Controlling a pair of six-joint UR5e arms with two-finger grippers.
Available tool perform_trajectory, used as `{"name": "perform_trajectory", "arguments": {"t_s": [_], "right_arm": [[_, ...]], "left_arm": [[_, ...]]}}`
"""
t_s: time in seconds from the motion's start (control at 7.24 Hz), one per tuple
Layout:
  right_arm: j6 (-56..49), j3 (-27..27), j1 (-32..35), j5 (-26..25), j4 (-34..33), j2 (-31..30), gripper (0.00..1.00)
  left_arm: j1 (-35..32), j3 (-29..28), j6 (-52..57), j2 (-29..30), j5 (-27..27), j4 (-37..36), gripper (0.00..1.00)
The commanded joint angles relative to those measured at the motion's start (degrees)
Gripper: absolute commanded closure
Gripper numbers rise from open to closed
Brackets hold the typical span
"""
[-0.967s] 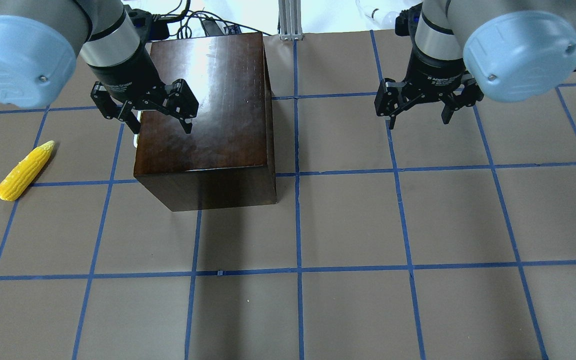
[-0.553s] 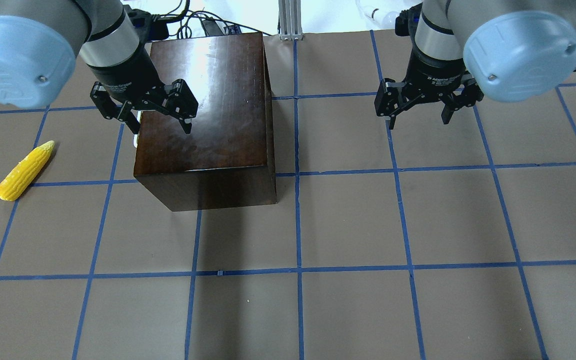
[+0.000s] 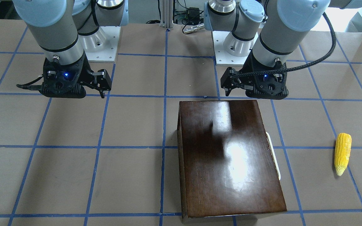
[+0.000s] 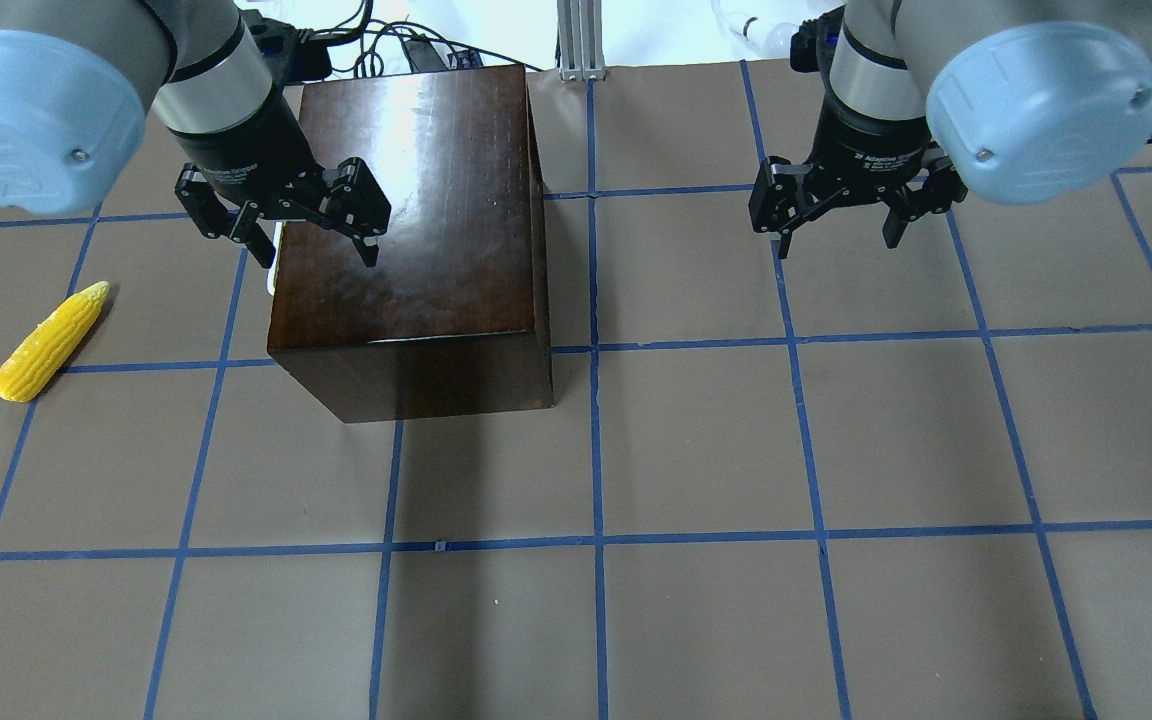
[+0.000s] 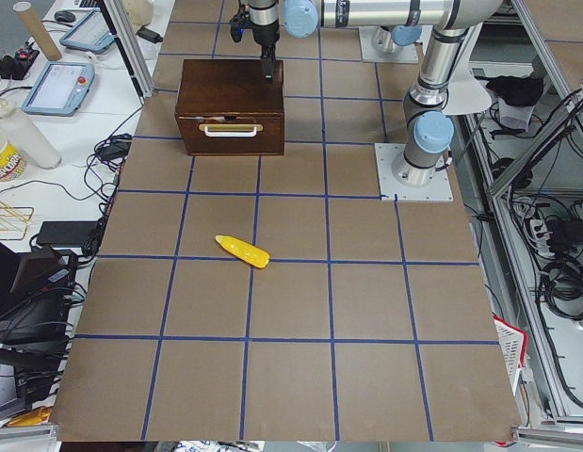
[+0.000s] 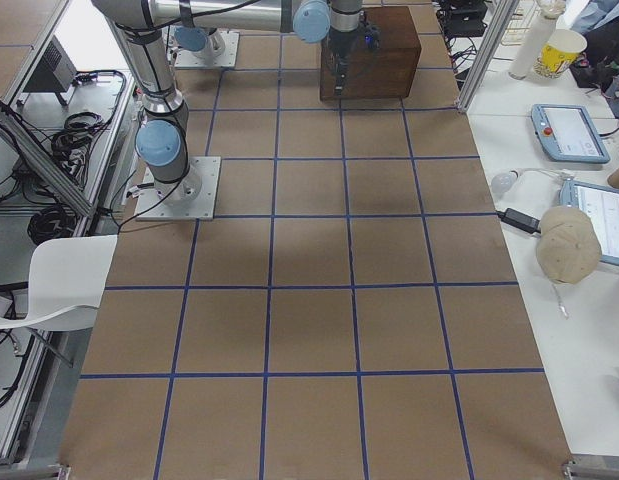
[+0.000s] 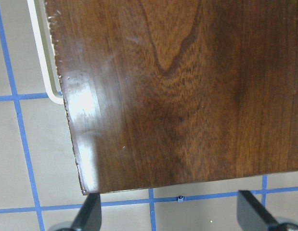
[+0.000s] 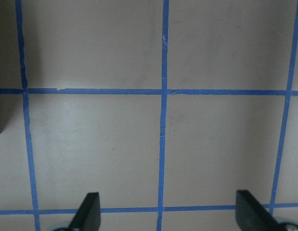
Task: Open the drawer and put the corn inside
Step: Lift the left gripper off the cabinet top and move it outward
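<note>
The dark brown box (image 4: 416, 200) stands on the table with its drawer shut. The drawer's white handle (image 5: 233, 127) is on the box's left side and shows as a thin strip in the overhead view (image 4: 272, 272) and the left wrist view (image 7: 43, 62). My left gripper (image 4: 314, 245) is open and empty, above the box's top near the handle-side edge (image 7: 170, 216). The yellow corn (image 4: 48, 342) lies on the table left of the box, apart from it (image 3: 342, 153). My right gripper (image 4: 836, 240) is open and empty above bare table (image 8: 170, 214).
The table is brown with a blue tape grid. An aluminium post (image 4: 581, 40) and cables (image 4: 386, 45) sit at the far edge behind the box. The arm bases (image 3: 231, 47) stand at the robot's side of the table.
My left gripper has barely moved over the box. The right arm, the box and the corn have not moved.
</note>
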State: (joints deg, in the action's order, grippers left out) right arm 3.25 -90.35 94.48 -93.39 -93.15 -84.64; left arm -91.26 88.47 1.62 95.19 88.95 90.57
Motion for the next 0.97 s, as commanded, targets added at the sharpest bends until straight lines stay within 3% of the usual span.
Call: {"name": "perform_trajectory", "arguments": {"t_s": [0.0, 0.83], "right_arm": [[0.0, 0.0, 0.0, 0.0, 0.1, -0.1, 0.00], [0.0, 0.0, 0.0, 0.0, 0.1, 0.0, 0.00]], "left_arm": [[0.3, -0.2, 0.0, -0.1, 0.0, 0.0, 0.00], [3.5, -1.1, 0.2, 0.1, 0.0, -2.9, 0.00]]}}
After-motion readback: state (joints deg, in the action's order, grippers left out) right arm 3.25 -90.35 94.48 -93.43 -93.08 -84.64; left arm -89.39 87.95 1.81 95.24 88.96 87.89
